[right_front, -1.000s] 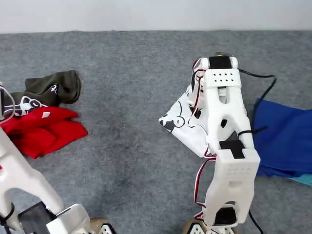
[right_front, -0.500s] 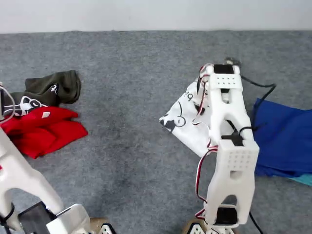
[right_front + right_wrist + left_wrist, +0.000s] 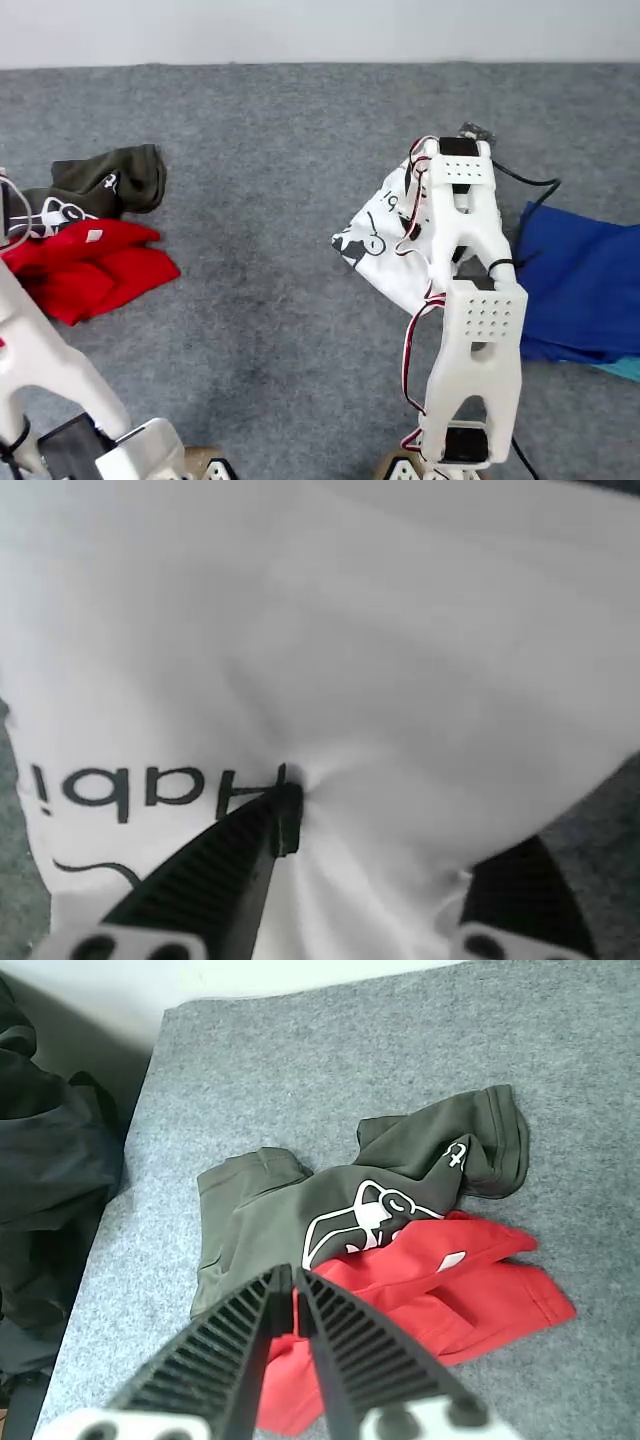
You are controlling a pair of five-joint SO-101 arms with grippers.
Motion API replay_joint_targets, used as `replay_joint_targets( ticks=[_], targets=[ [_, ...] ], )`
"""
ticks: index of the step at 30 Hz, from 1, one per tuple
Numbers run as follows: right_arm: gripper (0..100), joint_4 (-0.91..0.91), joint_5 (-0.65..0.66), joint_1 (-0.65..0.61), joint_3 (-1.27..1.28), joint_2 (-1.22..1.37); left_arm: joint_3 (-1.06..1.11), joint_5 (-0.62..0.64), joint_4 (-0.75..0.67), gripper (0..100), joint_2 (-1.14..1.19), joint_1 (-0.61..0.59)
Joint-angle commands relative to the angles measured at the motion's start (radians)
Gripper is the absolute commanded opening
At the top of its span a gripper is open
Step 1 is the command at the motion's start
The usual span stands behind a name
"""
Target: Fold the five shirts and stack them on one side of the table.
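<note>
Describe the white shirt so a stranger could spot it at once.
On the grey table, find the right arm stretched out beside the blue shirt. The white shirt lies crumpled beneath that arm. It alone is white with black print; its neighbour is plain blue.

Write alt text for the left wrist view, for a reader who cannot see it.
The left gripper, jaws shut, hangs over a red shirt that lies partly over a dark olive shirt with a white print, on a grey table.
</note>
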Motion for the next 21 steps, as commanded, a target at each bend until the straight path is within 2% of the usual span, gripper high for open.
replay_joint_targets(
  ticks=[1, 3, 8, 16, 21],
  targets=[
    [3.4, 0.024, -0.003, 0.018, 0.000, 0.036, -0.005, -0.009, 0.020, 1, -0.038, -0.003],
    [2.3, 0.059, 0.003, 0.019, -0.005, 0.033, -0.005, -0.009, 0.020, 1, -0.038, -0.003],
    [0.9, 0.145, 0.143, 0.012, -0.055, -0.054, -0.005, -0.009, 0.020, 1, -0.038, -0.003],
    [0.9, 0.297, 0.262, 0.018, -0.069, -0.314, -0.005, -0.009, 0.020, 1, -0.038, -0.003],
    [0.8, 0.328, 0.338, 0.054, -0.051, -0.467, -0.005, -0.009, 0.020, 1, -0.038, -0.003]
  ],
)
